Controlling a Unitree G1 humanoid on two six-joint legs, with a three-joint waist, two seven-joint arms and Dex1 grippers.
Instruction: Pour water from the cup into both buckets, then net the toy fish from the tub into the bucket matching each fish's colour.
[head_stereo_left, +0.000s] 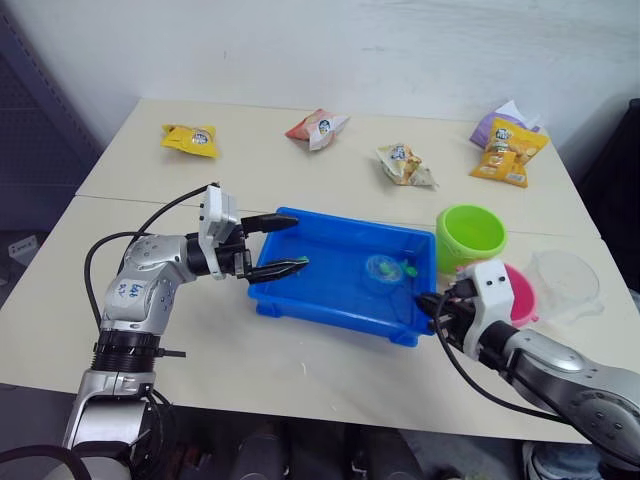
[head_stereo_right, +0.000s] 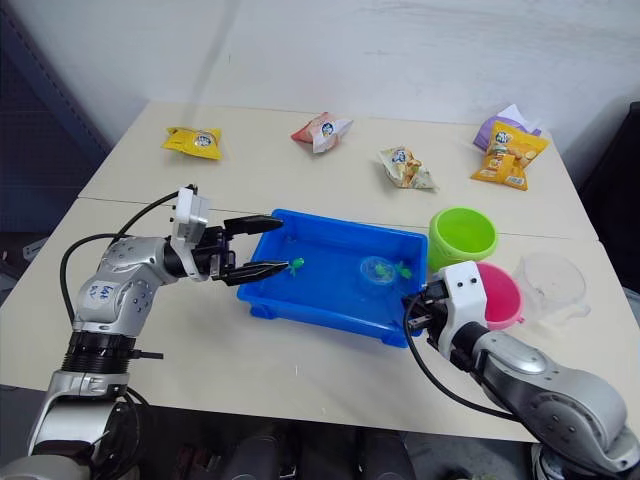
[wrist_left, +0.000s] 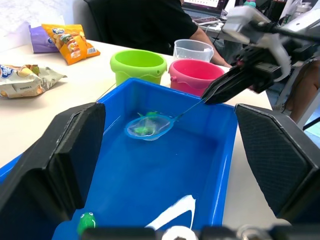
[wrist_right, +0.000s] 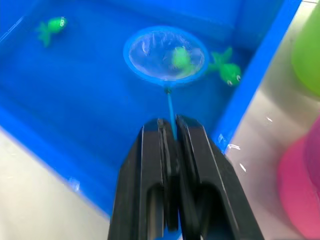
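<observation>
The net lay in the blue tub, toward the tub's end nearest the buckets, its light-blue hoop around a green toy fish. A second green fish sat just outside the hoop near the tub wall, and a third lay well apart toward the other end. The right tool was closed narrowly on the net's thin handle, just over the tub's near corner. The left tool was spread wide, one finger above the tub's rim and the other dipping inside its left end, holding nothing.

The green bucket stood just beyond the tub's far right corner, with the pink bucket beside it and partly covered by the right wrist. The clear cup stood next to the pink bucket, near the desk's right edge. Whether the buckets held water could not be made out.

The desk's far side carried scattered snack packets, well apart from the tub, leaving bare surface between them. In the left wrist view a person in dark clothing sat behind the buckets, cut off by the frame.
</observation>
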